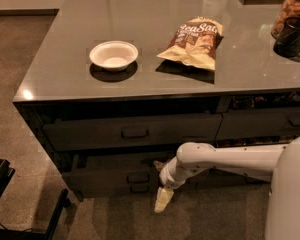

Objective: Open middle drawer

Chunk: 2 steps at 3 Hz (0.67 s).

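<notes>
The middle drawer is a dark grey-brown front under the counter, with a small dark loop handle at its centre. It stands a little forward of the cabinet, with a dark gap above it. My gripper is on a white arm reaching in from the right. It sits at the drawer's right end, just right of the handle, with a cream part hanging down toward the floor. The upper drawer above is closed. The lowest drawer's handle shows just below.
On the grey counter lie a white bowl and a chip bag. A jar and a dark cup stand at the right. A black chair base stands on the floor at the left. My white body fills the lower right.
</notes>
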Available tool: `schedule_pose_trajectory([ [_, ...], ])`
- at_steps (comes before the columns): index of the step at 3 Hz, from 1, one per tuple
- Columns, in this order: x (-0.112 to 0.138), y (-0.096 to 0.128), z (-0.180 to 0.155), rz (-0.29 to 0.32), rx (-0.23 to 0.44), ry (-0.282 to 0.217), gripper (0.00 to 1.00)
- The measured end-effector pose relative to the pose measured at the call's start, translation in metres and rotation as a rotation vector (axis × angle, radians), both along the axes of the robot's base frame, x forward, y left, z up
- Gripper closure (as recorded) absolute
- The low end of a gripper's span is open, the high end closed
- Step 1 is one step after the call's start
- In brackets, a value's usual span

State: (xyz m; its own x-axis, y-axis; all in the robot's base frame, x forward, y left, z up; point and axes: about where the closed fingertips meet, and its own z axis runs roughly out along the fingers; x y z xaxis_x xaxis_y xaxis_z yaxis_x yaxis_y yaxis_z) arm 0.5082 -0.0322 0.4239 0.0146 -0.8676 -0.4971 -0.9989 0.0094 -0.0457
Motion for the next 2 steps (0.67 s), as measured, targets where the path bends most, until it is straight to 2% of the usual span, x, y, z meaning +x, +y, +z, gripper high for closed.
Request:
schedule_pose_trajectory([
  [2, -0.051, -0.011, 0.004, 0.009, 0.009, 0.130, 0.00],
])
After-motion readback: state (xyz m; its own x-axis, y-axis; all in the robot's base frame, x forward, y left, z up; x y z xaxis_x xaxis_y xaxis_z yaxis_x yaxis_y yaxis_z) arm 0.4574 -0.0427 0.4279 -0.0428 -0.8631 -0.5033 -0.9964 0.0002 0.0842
